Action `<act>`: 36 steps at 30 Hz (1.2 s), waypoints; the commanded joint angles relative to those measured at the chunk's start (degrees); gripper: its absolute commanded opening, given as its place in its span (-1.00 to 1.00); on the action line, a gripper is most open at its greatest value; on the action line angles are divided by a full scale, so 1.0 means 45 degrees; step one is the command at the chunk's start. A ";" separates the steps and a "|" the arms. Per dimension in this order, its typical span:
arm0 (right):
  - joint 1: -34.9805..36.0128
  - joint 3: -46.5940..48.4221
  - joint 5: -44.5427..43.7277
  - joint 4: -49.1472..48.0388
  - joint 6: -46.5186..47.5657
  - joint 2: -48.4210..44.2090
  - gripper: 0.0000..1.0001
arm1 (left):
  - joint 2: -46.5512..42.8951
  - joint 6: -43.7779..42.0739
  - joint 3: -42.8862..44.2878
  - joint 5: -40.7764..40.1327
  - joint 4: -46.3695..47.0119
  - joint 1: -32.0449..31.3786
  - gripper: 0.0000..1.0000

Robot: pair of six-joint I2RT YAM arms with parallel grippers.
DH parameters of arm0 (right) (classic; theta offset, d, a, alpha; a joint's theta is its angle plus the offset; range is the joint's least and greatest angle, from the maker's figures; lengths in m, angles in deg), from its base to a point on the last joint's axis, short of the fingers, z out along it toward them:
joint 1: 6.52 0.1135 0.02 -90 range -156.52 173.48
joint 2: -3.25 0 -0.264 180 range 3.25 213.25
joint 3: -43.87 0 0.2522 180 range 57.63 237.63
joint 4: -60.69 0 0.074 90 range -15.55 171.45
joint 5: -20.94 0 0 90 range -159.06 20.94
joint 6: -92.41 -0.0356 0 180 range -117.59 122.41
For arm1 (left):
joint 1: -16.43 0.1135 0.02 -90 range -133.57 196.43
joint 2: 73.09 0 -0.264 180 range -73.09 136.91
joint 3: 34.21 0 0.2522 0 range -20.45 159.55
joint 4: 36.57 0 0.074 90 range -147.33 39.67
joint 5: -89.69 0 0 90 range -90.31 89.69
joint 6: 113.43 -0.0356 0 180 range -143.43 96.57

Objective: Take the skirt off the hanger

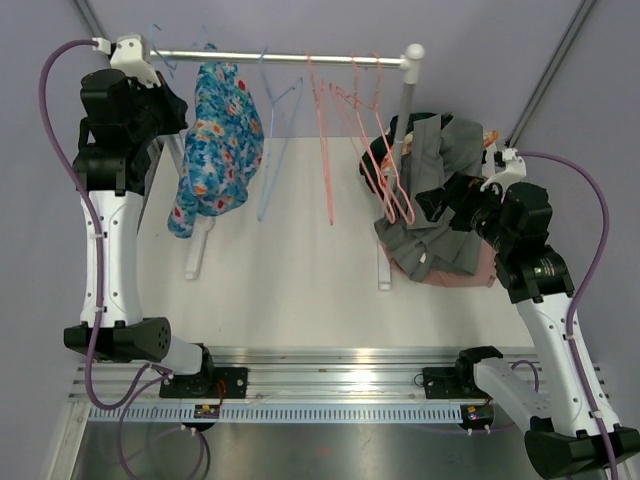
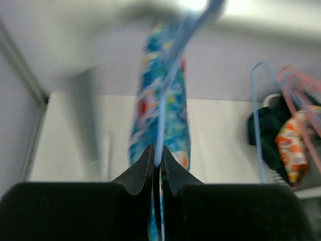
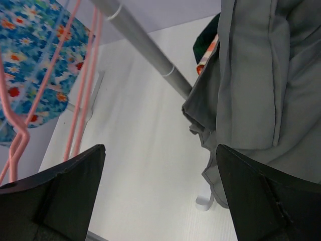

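Observation:
The blue floral skirt (image 1: 215,150) hangs on a light blue hanger (image 2: 173,65) at the left end of the grey rail (image 1: 280,58). It also shows in the left wrist view (image 2: 160,100) and the right wrist view (image 3: 30,55). My left gripper (image 1: 178,108) is high up beside the skirt's top; in its wrist view the gripper (image 2: 157,150) is shut on the blue hanger wire. My right gripper (image 1: 432,205) is far to the right, by the rack's right post. It is open and empty (image 3: 160,150), with a grey garment (image 3: 261,75) next to its right finger.
Several empty pink hangers (image 1: 335,130) and an empty blue hanger (image 1: 275,140) hang along the rail. A pile of grey (image 1: 440,150), pink and orange-patterned (image 2: 291,140) clothes lies round the right post. The rack's white feet (image 1: 195,255) rest on the table.

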 commanded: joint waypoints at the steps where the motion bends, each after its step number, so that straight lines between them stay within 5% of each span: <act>1: 0.0087 0.0992 -0.0046 0.0252 0.0048 0.0105 0.99 | -0.0719 0.1058 0.0878 0.0902 0.1172 -0.0103 -1.00; 9: 0.0106 0.0778 -0.0221 0.0663 0.0048 -0.0441 0.99 | -0.1577 0.1019 -0.1874 0.0489 0.1776 -0.0103 -1.00; 15: 0.0087 0.1030 0.0285 0.0450 0.0185 -0.0579 0.99 | -0.2164 0.1155 -0.2054 0.0783 0.1719 -0.0220 -1.00; 24: 0.0397 0.3505 0.6765 -0.2013 -0.0576 0.0610 0.99 | -0.3159 0.0394 -0.0139 -0.1929 -0.0740 -0.1723 -1.00; 29: 0.5916 0.5773 0.3204 0.0132 0.1880 0.2366 0.99 | -0.4428 0.0725 -0.0899 -0.1719 -0.1134 -0.1822 -1.00; 36: 1.0902 0.8158 -0.1290 0.0918 0.3114 0.5258 0.99 | -0.4743 0.0726 -0.0413 -0.1034 -0.1914 -0.1841 -1.00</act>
